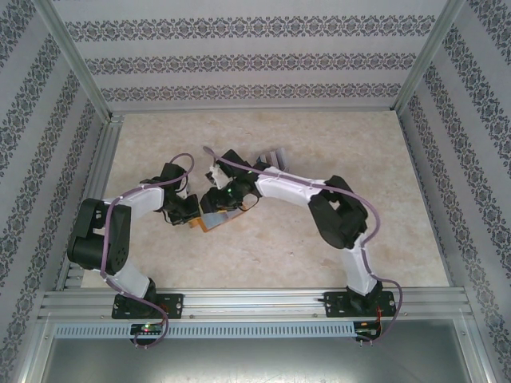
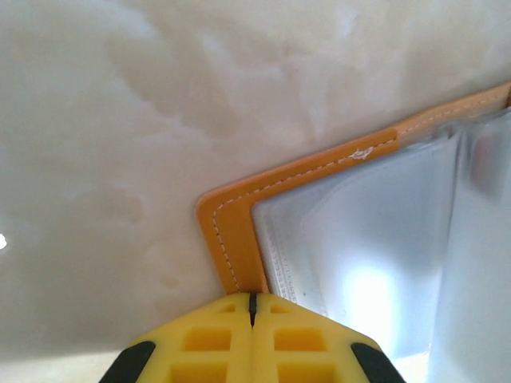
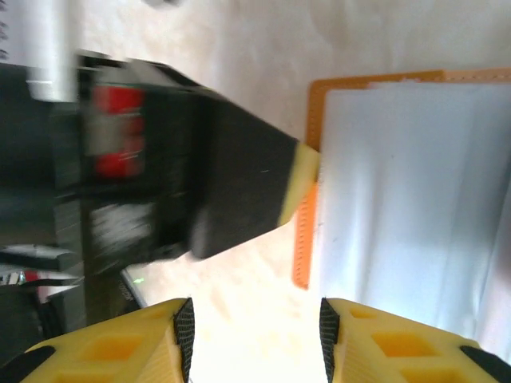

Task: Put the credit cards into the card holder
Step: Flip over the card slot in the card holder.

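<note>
The pale marbled table carries everything. The left hand has its fingers pressed together, and their tip sits on the orange border of the wallet. The right hand hangs spread and empty over bare table just beside that border. The wallet lies open and flat mid-table, clear pockets facing up. A few grey cards lie farther back, apart from it.
</note>
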Motion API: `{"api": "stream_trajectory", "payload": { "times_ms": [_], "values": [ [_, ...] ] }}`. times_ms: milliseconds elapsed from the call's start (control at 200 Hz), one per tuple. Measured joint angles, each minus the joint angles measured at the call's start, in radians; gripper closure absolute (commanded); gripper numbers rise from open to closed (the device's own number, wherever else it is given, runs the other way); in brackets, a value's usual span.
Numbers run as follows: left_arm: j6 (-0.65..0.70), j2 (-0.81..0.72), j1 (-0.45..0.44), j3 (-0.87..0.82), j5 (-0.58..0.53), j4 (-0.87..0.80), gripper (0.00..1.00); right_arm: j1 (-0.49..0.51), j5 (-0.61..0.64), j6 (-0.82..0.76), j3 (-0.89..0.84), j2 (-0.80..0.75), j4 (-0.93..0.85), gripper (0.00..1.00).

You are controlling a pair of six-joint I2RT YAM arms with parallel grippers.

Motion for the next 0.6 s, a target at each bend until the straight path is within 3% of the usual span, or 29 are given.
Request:
{"api": "stream_trajectory", "payload": {
  "times_ms": [225,600],
  "values": [
    [0.000,0.005,0.000,-0.001,0.014,0.018,1.00,-0.063,0.098,0.000,-0.084,-0.113,0.028,0.52],
    [0.000,0.005,0.000,-0.001,0.014,0.018,1.00,-0.075,0.196,-0.003,-0.084,0.046,-0.025,0.51]
  ]
}}
